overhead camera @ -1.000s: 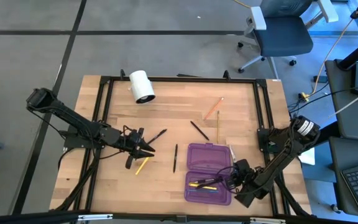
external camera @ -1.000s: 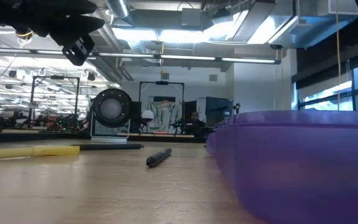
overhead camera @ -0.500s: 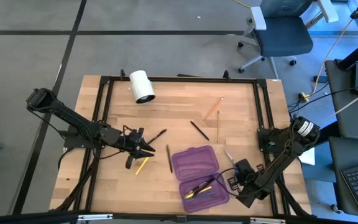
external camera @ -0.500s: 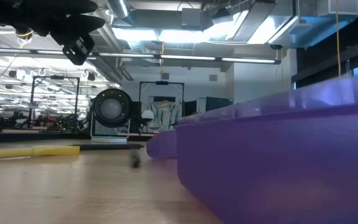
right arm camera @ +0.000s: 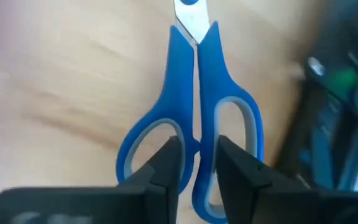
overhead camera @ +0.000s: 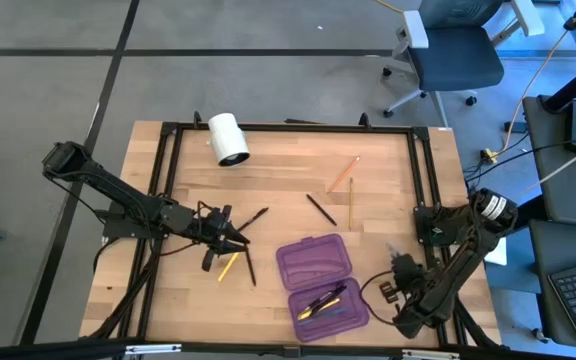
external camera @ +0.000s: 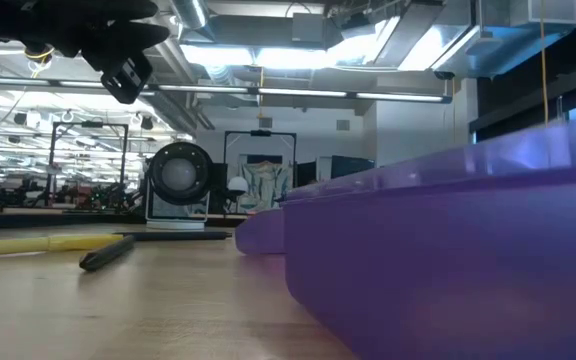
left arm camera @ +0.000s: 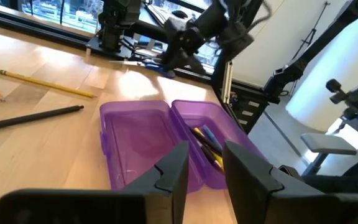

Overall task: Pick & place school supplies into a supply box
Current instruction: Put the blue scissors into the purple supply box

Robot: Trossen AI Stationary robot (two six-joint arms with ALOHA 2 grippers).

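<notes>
Scissors (right arm camera: 194, 118) blades cut off

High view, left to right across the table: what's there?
Left gripper → purple pencil case → yellow pencil → right gripper.

text: none readable | labels: none (supplies and box plain) | signs: none

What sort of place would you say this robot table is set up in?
Probably a robotics lab or workshop: the wooden table stands on a grey floor beside an office chair, and the low view shows exposed ceiling ducts and equipment racks behind.
</notes>
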